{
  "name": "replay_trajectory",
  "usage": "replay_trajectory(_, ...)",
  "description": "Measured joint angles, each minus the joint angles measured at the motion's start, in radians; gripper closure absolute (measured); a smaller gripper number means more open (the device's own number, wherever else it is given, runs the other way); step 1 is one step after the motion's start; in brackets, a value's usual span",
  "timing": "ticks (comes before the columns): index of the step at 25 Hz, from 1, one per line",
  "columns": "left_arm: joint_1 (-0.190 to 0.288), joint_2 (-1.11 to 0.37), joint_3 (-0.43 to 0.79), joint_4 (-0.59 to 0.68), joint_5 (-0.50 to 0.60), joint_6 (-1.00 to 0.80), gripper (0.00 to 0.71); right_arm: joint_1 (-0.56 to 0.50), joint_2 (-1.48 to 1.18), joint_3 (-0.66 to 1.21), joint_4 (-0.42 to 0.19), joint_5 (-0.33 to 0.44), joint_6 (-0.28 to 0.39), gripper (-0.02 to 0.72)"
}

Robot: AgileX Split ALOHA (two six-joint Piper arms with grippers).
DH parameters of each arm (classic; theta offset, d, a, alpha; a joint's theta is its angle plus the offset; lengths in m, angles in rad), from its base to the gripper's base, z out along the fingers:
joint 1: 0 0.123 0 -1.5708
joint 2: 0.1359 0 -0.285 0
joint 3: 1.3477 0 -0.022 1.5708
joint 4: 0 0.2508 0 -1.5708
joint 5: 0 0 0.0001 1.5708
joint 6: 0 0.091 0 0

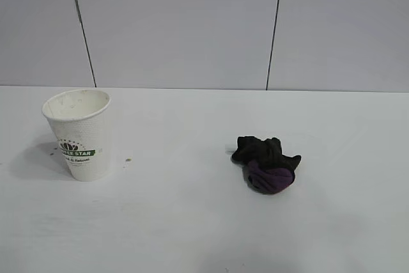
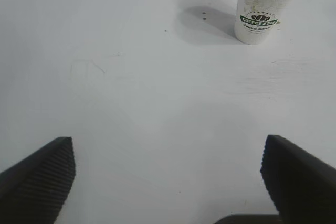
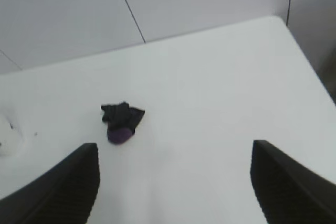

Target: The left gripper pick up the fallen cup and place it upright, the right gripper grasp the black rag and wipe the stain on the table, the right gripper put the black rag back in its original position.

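At the left of the exterior frame the cup (image 1: 79,133) stands upright on the table (image 1: 192,222), a few brown specks on the surface beside its base; the black rag (image 1: 265,163) lies bunched right of centre, well apart from it. No amber blotch can be made out. Neither arm shows in this view. In the left wrist view the left gripper (image 2: 168,174) is cut off at the lower edge, fingers spread wide, holding nothing. The right gripper (image 3: 176,182) likewise gapes empty, back from the rag.
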Motion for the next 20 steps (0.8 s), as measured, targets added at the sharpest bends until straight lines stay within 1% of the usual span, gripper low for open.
replay_trajectory(2, 0.0, 0.0, 0.0, 0.0, 0.0, 0.0, 0.016, 0.036, 0.0, 0.081, -0.015, -0.021, 0.0, 0.159)
replay_trajectory(4, 0.0, 0.0, 0.0, 0.0, 0.0, 0.0, 0.016, 0.062, 0.0, 0.143, -0.043, -0.052, 0.0, 0.159)
replay_trajectory(7, 0.0, 0.0, 0.0, 0.0, 0.0, 0.0, 0.016, 0.073, 0.0, 0.225, -0.075, -0.084, 0.0, 0.159)
replay_trajectory(9, 0.0, 0.0, 0.0, 0.0, 0.0, 0.0, 0.016, 0.073, 0.0, 0.27, -0.08, -0.095, 0.0, 0.159)
replay_trajectory(12, 0.0, 0.0, 0.0, 0.0, 0.0, 0.0, 0.016, 0.073, 0.0, 0.289, -0.085, -0.102, 0.0, 0.159)
replay_trajectory(20, 0.0, 0.0, 0.0, 0.0, 0.0, 0.0, 0.016, 0.131, 0.0, 0.289, -0.085, -0.111, 0.0, 0.159)
